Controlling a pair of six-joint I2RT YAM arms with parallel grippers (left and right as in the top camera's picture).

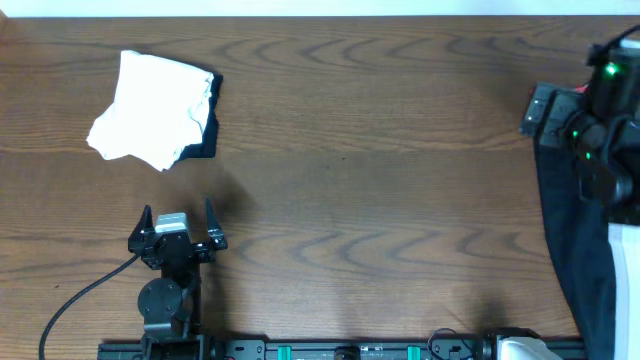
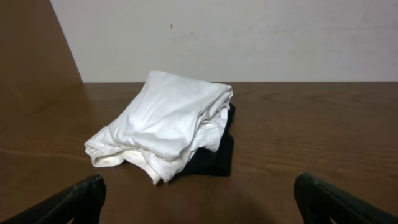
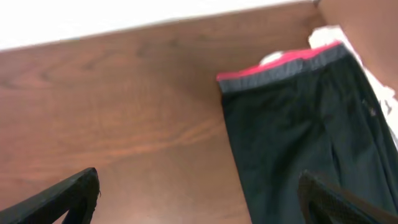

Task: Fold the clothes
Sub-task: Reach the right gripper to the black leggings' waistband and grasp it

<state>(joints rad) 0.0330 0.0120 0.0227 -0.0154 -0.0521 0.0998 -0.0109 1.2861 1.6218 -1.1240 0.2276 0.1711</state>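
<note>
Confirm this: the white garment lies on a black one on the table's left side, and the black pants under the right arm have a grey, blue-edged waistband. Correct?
Not quite: the waistband of the black pants is grey with a red edge, not blue, as the right wrist view shows. The white garment does lie on a black garment on the left side.

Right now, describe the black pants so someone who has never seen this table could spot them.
Start at the wooden table and go to its right edge. The black pants lie spread out there. Unlike the white cloth beside them, they are dark, with a grey, red-edged waistband.
</note>
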